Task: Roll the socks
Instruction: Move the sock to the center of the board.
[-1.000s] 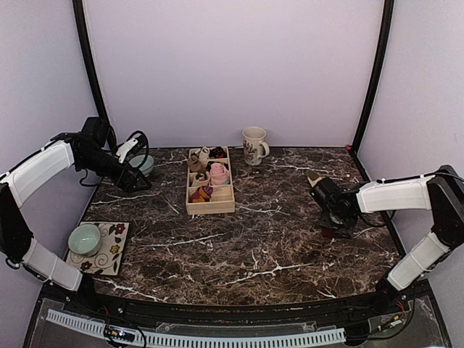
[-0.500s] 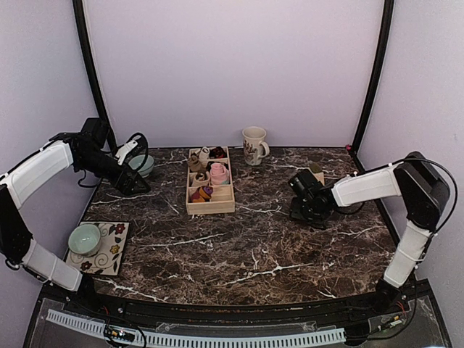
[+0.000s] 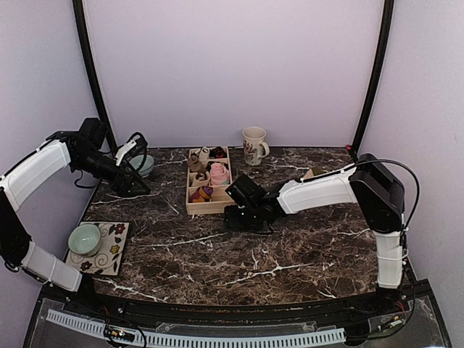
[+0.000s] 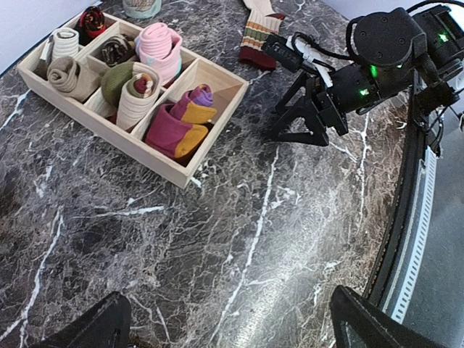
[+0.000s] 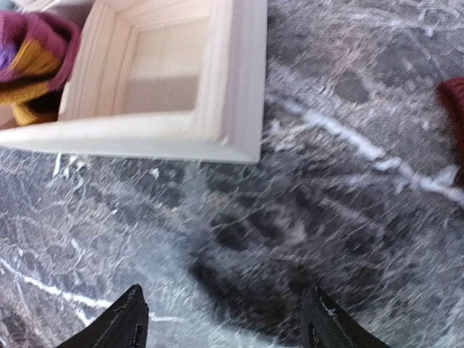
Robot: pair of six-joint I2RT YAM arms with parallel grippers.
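Two arms share the tabletop (image 3: 304, 254), and we judge the biggest hazard to be the long one: the right arm (image 3: 319, 190) is stretched low across the stone, so a careless swing could sweep whatever lies beside it. Next in size is the wooden tray (image 4: 185, 172). Its near corner sits just ahead of the right tool (image 5: 226, 322), a little to the left of its fingers (image 5: 134, 319), and we see those fingers spread apart with only bare marble between them. A push forward from here would knock that corner and slide the tray, or tip what is packed inside. The left tool (image 4: 225, 330) hangs well back from the tray, likewise spread wide and empty, so we expect little trouble from it.

One loose sock (image 4: 257, 32) lies flat and unrolled on the tabletop; only its maroon end shows, at the right edge of the right tool's own view. It is off to the tool's side, not between the fingers, so closing now would grasp nothing. Soft knit may also bunch or slip if pinched by one edge, and the roll would come out slack. Smallest concern: the rolled striped sock (image 4: 174, 123) sits in the tray ahead and left of the right tool, and a finger dipping in could snag and undo it.
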